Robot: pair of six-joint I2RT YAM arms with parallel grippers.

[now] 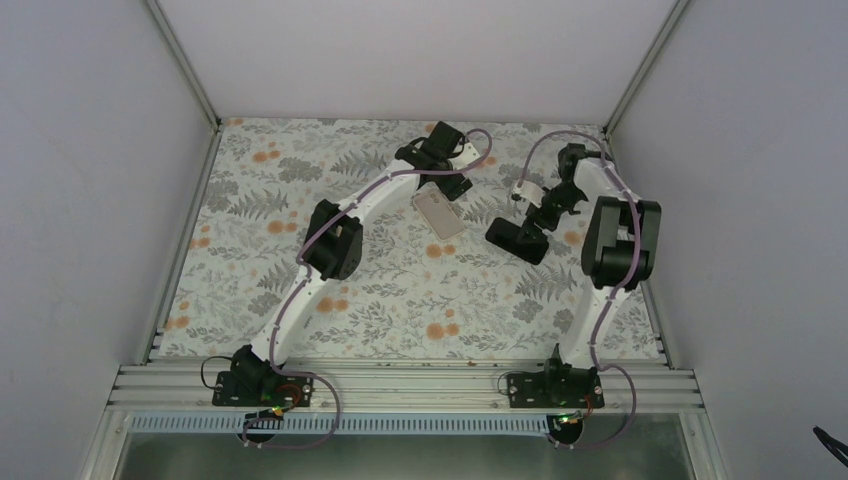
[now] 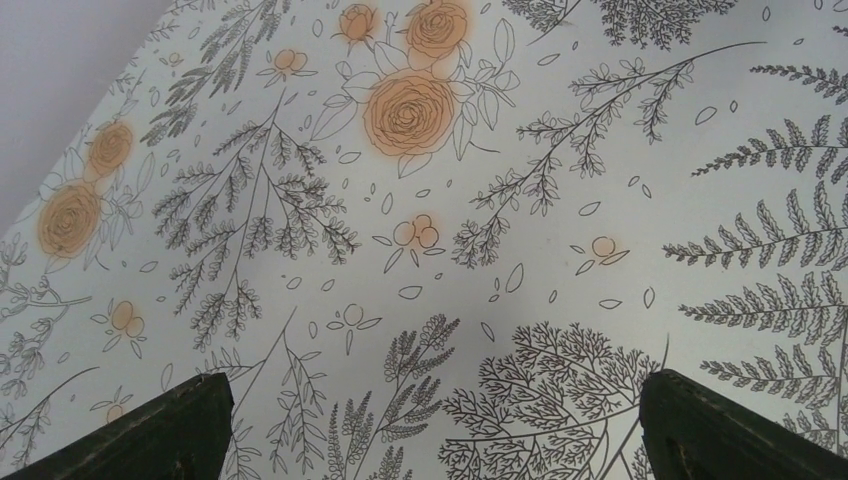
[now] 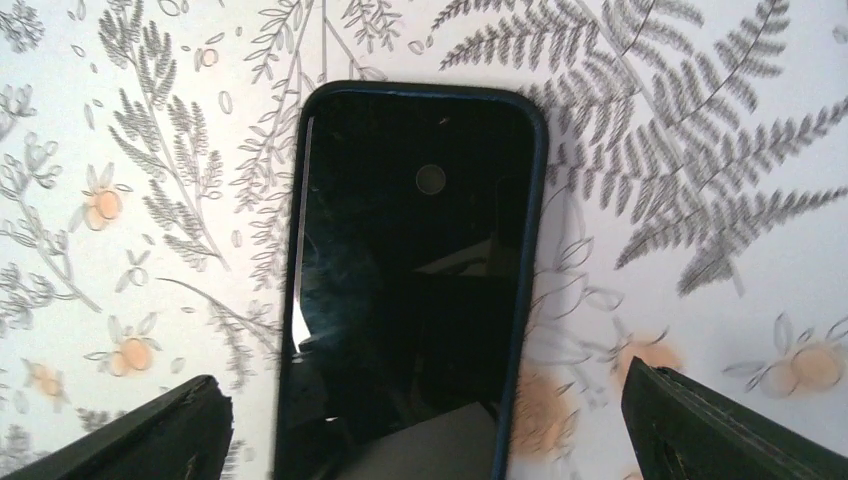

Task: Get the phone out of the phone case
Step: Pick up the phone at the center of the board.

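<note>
The right end effector [image 3: 425, 415] is hanging low over the floral bench [image 2: 600, 150], fingers [image 3: 150, 430] spread wide and gripping nothing. The black phone is lying flat right beneath it, running up between the two fingers and touching neither, with a small round mark showing on its dark face. Over on the other side, the left end effector [image 2: 432, 405] is also gaping wide and empty, looking down at printed ferns and roses. The pale phone [image 1: 437, 213] case is lying flat just beside that left end effector, on its near side, clearly apart from the phone.
</note>
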